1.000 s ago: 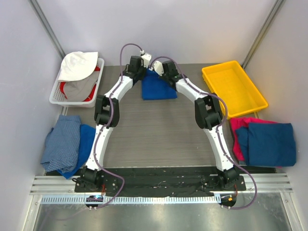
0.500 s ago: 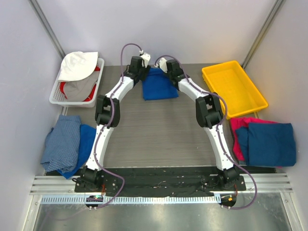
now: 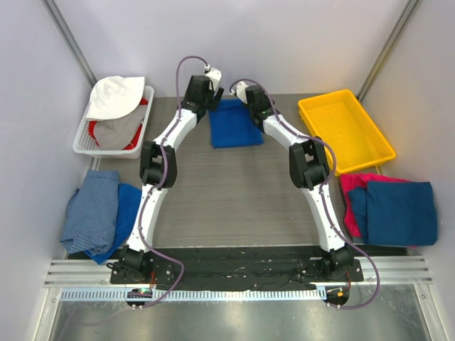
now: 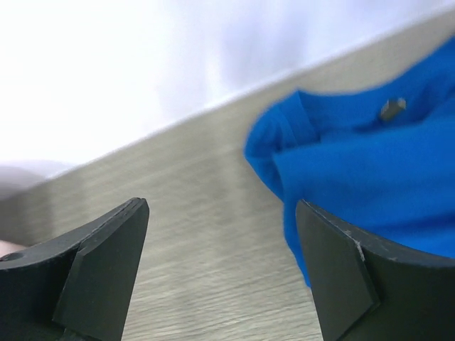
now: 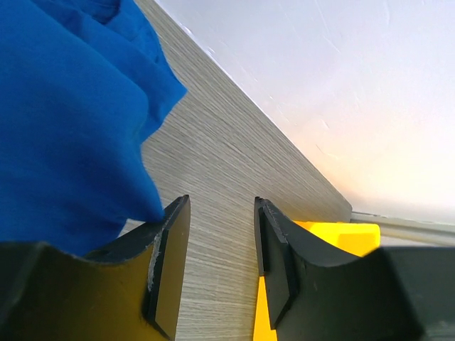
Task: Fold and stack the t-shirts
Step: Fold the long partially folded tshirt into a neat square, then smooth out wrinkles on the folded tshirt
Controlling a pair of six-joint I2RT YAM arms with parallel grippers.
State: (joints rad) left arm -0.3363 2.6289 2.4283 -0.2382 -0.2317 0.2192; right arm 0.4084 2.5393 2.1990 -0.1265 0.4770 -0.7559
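A royal blue t-shirt (image 3: 233,124) lies folded into a rectangle at the far middle of the table. My left gripper (image 3: 213,96) hovers at its far left corner, and my right gripper (image 3: 245,96) at its far right corner. In the left wrist view the left gripper (image 4: 220,234) stands wide open over bare table, the blue t-shirt (image 4: 370,163) just right of it. The right gripper (image 5: 222,249) is partly open with only table between its fingers, the t-shirt (image 5: 64,121) bunched against its left finger. A magenta t-shirt (image 3: 352,188) and a dark blue one (image 3: 398,209) lie stacked at the right.
A white basket (image 3: 79,145) with white, grey and red clothes stands at the far left. A yellow tray (image 3: 345,131) sits at the far right, also seen as the yellow tray (image 5: 341,231) in the right wrist view. A heap of blue clothes (image 3: 96,213) lies at the near left.
Both grippers have opened and let go of the blue t-shirt's far edge. The shirt's far edge is still rumpled, and both wrists have drawn slightly back toward the far wall.
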